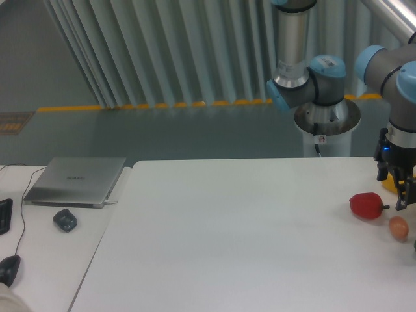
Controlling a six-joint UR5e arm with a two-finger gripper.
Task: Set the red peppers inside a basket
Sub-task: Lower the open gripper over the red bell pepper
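The red pepper (366, 205) lies on the white worktop (247, 240) near its right edge, resting on its side. Its long axis runs roughly left to right across the view, with the short dark stem pointing right, toward the pincer (398, 188). Just to the right of the pepper and a little nearer the camera sits a small orange-brown egg-shaped item (398, 227), close by but not touching it.

The pincer hangs from the arm at the right edge of the view, fingers pointing down, just to the right of the pepper and slightly above it. The pepper thus lies to the left of the pincer and a little lower, a short sideways shift away. The dark fingers appear to stand apart with nothing between them, though they are small and partly cut off by the frame, so how wide the gap is cannot be told. A bit of yellow shows behind the pincer, too hidden to name.

No basket is visible anywhere in this view, so the grasp looks not yet made and the whole carry remains ahead. The approach likely calls for a move left over the pepper, closing across its shorter width, while staying clear of the egg-shaped item.

Far left of the pepper, a closed laptop (77, 181) and a dark mouse (64, 220) rest on a neighbouring surface.
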